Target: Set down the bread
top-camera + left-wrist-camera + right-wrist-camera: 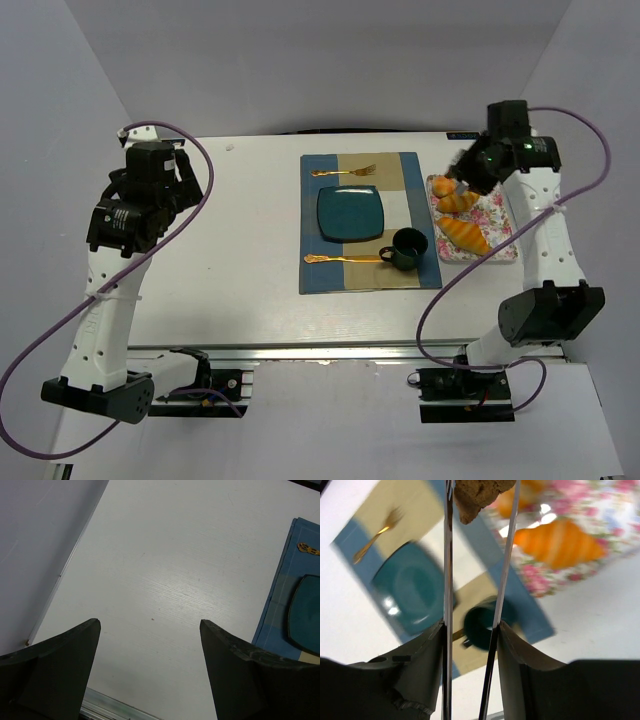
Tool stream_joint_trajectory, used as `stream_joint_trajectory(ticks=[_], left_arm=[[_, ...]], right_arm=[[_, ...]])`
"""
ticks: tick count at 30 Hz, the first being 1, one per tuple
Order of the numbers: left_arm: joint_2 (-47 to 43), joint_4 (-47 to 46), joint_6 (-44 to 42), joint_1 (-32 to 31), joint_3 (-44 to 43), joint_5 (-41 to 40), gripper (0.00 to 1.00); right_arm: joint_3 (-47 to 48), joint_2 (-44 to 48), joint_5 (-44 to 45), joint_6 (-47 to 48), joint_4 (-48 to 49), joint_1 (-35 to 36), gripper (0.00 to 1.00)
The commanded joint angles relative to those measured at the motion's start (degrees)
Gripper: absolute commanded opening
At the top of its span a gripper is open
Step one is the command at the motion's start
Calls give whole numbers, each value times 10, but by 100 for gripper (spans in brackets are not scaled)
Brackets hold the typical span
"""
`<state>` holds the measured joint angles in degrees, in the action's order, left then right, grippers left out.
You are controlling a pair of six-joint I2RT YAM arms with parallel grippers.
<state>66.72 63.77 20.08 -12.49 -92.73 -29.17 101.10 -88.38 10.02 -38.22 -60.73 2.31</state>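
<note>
Bread (479, 496) held aloft by right claw (482, 486)

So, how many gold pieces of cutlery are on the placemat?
2. A fork lies beyond the teal plate; another piece lies on its near side, beside the mug. None seems hidden.

The white bench (220, 250) carries two flat things directly on its right half. A blue-and-tan placemat (330, 278) lies near the middle, long side running front to back. A floral tray (497, 212) lies just beside its right edge; whether the two touch is unclear.
</note>
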Motion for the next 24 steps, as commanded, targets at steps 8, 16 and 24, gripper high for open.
stream_joint_trajectory(ticks=[8, 16, 24], left_arm=[[-22, 0, 5, -2, -15, -3, 92], [-25, 1, 4, -2, -17, -4, 92], [-26, 3, 4, -2, -17, -7, 92]], right_arm=[[111, -98, -80, 43, 50, 232, 41], [119, -164, -88, 95, 74, 303, 40], [94, -185, -77, 99, 71, 321, 39]])
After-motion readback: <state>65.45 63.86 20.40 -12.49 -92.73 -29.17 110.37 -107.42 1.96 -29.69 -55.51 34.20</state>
